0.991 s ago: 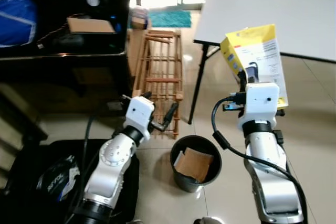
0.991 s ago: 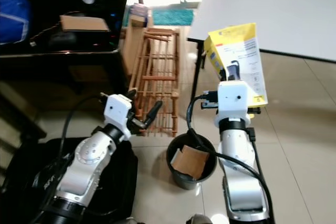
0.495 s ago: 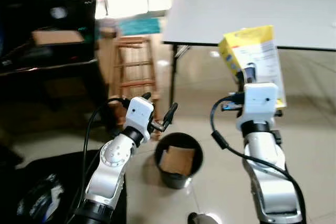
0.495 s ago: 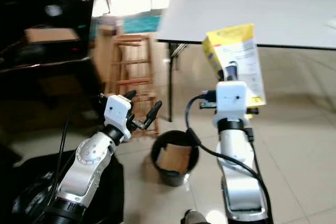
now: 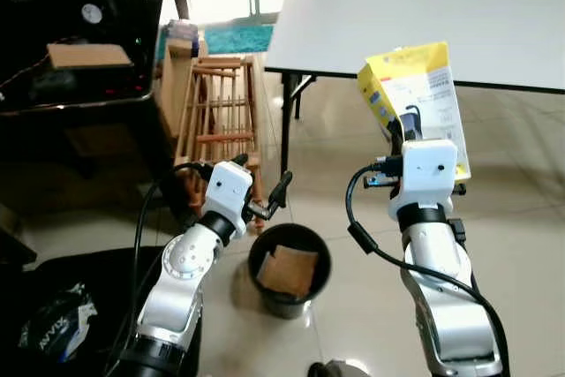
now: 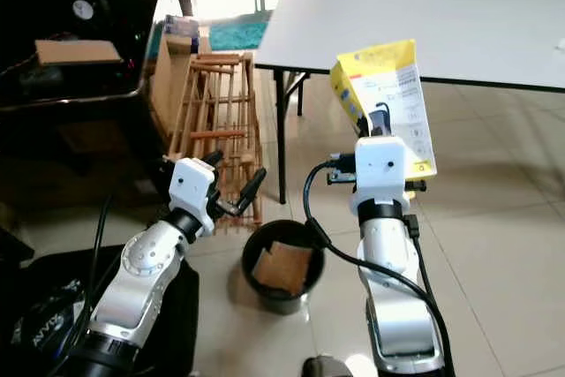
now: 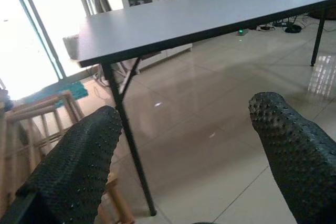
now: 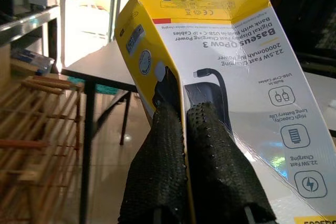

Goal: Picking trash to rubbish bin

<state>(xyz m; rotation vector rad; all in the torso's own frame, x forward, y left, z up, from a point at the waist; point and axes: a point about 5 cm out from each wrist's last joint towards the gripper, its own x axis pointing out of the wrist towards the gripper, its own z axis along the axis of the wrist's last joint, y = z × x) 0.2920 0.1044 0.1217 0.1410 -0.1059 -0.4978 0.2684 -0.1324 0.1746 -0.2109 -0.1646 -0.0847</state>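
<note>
Right gripper (image 5: 396, 132): raised at chest height right of centre, fingers (image 8: 157, 171) clamped together on the lower edge of a yellow and white power bank box (image 5: 417, 99), held upright and tilted slightly left
Left gripper (image 5: 262, 196): raised left of centre, fingers (image 7: 73, 166) spread apart, nothing between them
Rubbish bin (image 5: 290, 268): black, round, on the tiled floor between the two arms, near and below the left gripper; a piece of brown cardboard (image 5: 285, 270) lies inside
Grey table (image 5: 415, 19): far right, behind the box
Wooden rack (image 5: 216, 121): far left of the bin
Black bag (image 5: 62, 324): near left, on the floor
</note>
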